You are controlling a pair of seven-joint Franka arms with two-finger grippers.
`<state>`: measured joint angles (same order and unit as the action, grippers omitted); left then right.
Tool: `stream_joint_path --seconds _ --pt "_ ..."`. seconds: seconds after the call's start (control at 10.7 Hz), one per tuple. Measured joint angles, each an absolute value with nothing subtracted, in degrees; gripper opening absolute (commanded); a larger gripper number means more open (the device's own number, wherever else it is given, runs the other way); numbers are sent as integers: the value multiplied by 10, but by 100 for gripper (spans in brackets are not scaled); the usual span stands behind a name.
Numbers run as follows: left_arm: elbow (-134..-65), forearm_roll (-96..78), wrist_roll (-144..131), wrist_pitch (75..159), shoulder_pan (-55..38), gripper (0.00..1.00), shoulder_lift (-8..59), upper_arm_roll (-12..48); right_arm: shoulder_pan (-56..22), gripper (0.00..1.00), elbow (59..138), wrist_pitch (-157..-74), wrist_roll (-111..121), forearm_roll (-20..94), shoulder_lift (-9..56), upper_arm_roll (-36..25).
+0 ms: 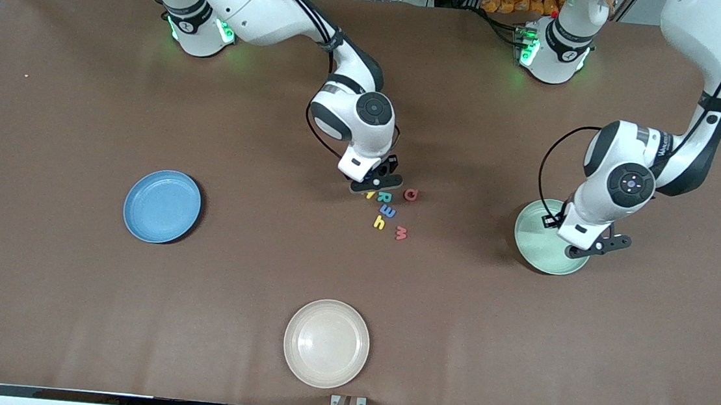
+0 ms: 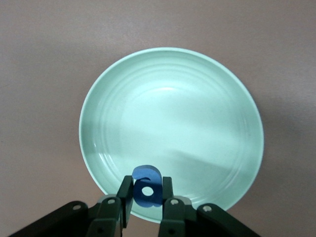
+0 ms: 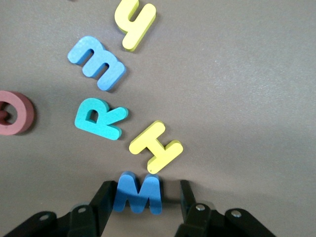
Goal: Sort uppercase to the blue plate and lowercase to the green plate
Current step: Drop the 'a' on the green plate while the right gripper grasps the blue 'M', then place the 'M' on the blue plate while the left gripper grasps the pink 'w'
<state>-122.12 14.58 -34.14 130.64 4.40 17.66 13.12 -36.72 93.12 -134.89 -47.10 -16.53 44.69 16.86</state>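
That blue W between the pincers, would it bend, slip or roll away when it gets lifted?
The blue W looks like a thick, matte foam piece, so it is probably light and fairly stiff, maybe squashing slightly under a pinch. It lies flat on the table with flat faces, so rolling seems unlikely. The yellow H sits right beside it and might get nudged as the right end effector closes.

Partly hidden or cut off
Red round foam letter (image 3: 14, 112) clipped by right wrist view's edge; pale mint-green plastic plate (image 1: 536, 241) partly covered by left arm
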Motion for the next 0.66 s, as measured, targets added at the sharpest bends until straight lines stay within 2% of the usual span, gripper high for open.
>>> stream_joint_path --seconds 0.19,0.47,0.66 --pt "-1222 144 -341 1309 42 38 177 135 -367 0 928 -1350 -472 -165 447 170" --pt "-1219 140 -343 1315 42 39 177 136 -365 0 922 -1343 -472 -165 443 169" --pt "-1208 107 -350 1317 36 39 177 139 -348 0 909 -1297 -472 -156 415 180"
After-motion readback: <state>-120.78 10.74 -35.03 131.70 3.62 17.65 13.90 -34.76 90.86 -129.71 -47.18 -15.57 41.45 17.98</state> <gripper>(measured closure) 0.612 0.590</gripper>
